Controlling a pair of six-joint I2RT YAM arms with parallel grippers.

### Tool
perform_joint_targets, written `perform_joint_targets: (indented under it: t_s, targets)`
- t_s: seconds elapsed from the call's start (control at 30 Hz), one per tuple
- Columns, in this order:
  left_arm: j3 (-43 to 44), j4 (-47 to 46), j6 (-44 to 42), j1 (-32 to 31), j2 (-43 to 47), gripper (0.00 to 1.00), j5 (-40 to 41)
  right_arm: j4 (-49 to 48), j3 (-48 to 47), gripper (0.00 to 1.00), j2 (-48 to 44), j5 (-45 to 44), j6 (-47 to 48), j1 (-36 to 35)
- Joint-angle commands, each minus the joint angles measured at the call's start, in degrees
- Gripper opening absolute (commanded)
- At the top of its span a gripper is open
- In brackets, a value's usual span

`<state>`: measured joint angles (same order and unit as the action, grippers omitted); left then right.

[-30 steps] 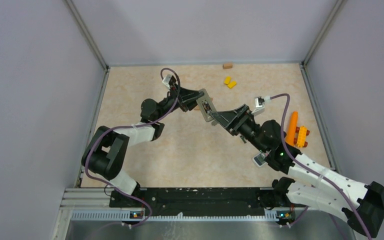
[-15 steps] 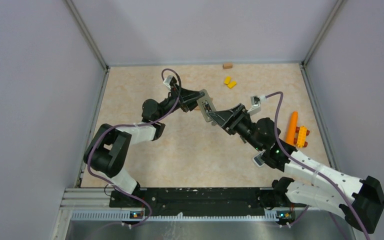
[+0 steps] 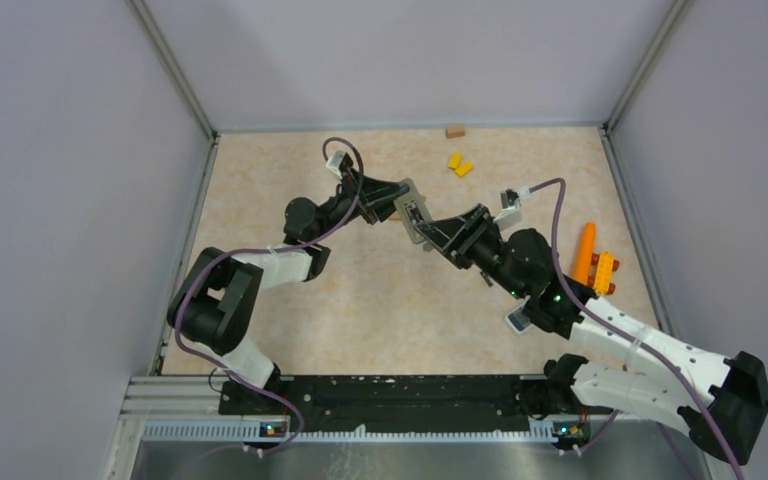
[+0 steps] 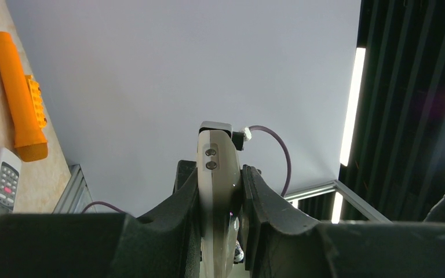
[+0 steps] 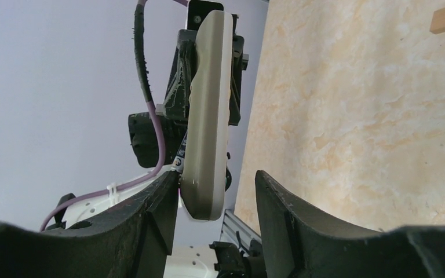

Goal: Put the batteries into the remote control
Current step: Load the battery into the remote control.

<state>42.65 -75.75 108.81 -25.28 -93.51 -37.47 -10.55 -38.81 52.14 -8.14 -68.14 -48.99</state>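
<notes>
Remote held in the air between the two arms.
The left gripper (image 4: 220,191) is clamped on the grey remote (image 5: 208,104), which hangs above the far half of the table (image 3: 260,180). In the top view its long axis runs from far-left to near-right, the near end pointing into the right gripper (image 5: 217,185). That gripper's fingers (image 5: 150,214) stand spread either side of that end (one touches it, the other stands off). A dark patch (image 3: 415,212) shows on the remote's upper face; what it is I cannot tell.
</notes>
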Motion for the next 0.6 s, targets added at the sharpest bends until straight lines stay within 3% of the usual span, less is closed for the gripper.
perform_joint_targets:
  t_s: [0.0, 0.57]
  targets:
    - [0.71, -3.65, -0.27, -0.65, 3.44, 0.02, -0.88, 7.13, -2.83, 0.51, 1.68, -3.92, -0.42, -0.23]
    - [0.97, 0.47, -3.51, -0.78, 7.07, 0.01, -1.82, 20.39, -7.62, 0.42, 6.44, -6.71, -2.60, 0.45]
